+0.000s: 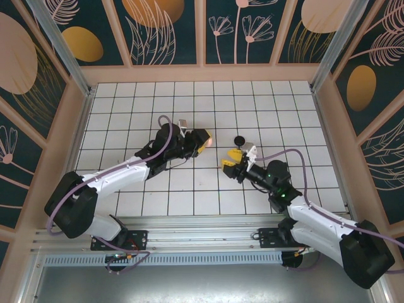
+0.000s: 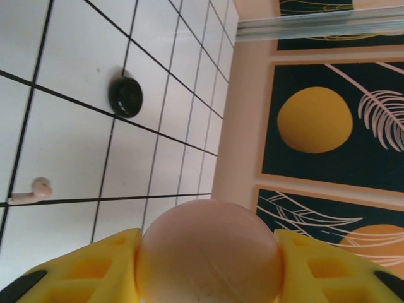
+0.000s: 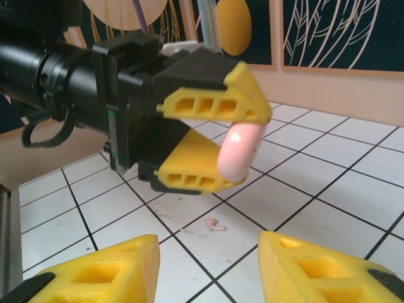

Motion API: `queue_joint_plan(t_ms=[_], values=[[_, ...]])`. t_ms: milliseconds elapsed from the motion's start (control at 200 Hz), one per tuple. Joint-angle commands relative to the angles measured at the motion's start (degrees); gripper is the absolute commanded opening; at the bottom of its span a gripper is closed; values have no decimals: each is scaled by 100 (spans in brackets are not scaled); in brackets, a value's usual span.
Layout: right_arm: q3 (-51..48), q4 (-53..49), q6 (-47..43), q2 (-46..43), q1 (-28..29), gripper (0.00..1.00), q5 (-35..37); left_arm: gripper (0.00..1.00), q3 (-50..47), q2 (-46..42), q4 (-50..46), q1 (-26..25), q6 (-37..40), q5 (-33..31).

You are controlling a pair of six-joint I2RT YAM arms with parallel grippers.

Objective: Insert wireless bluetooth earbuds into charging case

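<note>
Clamped in left claw [image 2: 208,268]: round pale-pink plastic case [image 2: 208,243]. Spread apart: right claw [image 3: 208,255]. Just beyond it, below case, on white tiled bench [image 3: 328,183]: tiny pale-pink stemmed earbud [image 3: 218,225].

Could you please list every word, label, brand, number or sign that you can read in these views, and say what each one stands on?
None: no text can be read in any view.
The pink case in the left gripper, the black case and the pink earbud show no legible marking.
The wall panels bear only leaf and circle patterns.
</note>
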Motion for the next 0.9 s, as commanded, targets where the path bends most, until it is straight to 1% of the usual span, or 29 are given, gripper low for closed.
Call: queue_joint_plan(t_ms=[0,185,340,455,576,896], values=[[-5,454,-167,158,173,46,191,29,-43,-173,502,27,-281,128],[83,851,-124,565,271,47,322,29,-71,-100,657,26,-374,266],[218,1384,129,925,290,51,585,29,-141,-139,666,25,-405,255],[372,1637,145,1199,316,52,726,29,-151,-140,674,32,-408,258],[533,1921,137,1467,351,53,729,29,-128,-132,674,28,-379,278],[961,2175,74,2015,474,54,701,29,-90,-132,624,26,-336,265]])
